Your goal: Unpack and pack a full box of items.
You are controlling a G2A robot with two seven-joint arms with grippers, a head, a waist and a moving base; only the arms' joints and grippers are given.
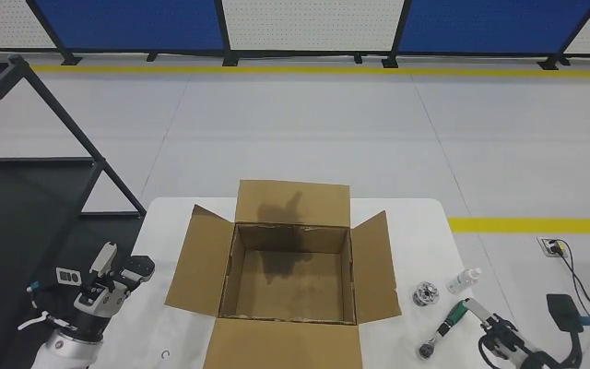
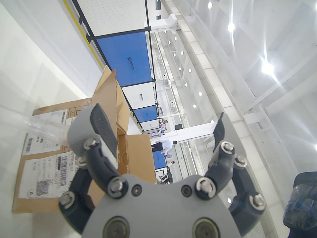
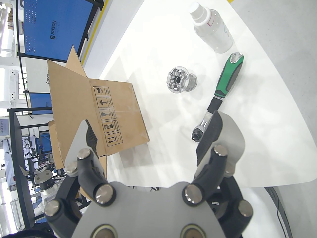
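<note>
1. Three items lie on the white table [image 1: 184, 217] in the top view, between the cardboard box [image 1: 286, 286] and the table's right edge. They are a round metal part [image 1: 425, 293], a white spray bottle [image 1: 465, 279] nearest that edge, and a green-handled ratchet wrench [image 1: 449, 327] toward the front right corner. The box sits mid-table with all four flaps spread wide, and its brown floor is bare. The left gripper [image 1: 124, 265] hangs by the table's left edge, well apart from the box. The right gripper [image 1: 495, 334] is at the front right corner, just beside the ratchet's handle.
2. Left wrist view: the left gripper [image 2: 159, 120] has its jaws wide apart, with nothing between them. Its ribbed pads [image 2: 104, 127] point up toward the hall. The box [image 2: 44, 164] stands beyond one finger, with its labelled wall and a raised flap facing the camera.
3. Right wrist view: the right gripper [image 3: 151, 125] also has its jaws spread apart and gripping nothing. One finger partly covers the ratchet wrench [image 3: 227, 75] at its chrome head. The round metal part [image 3: 180, 80] lies between the ratchet and the box [image 3: 109, 105], apart from both. The spray bottle [image 3: 213, 30] stands upright just past the ratchet's handle end.
</note>
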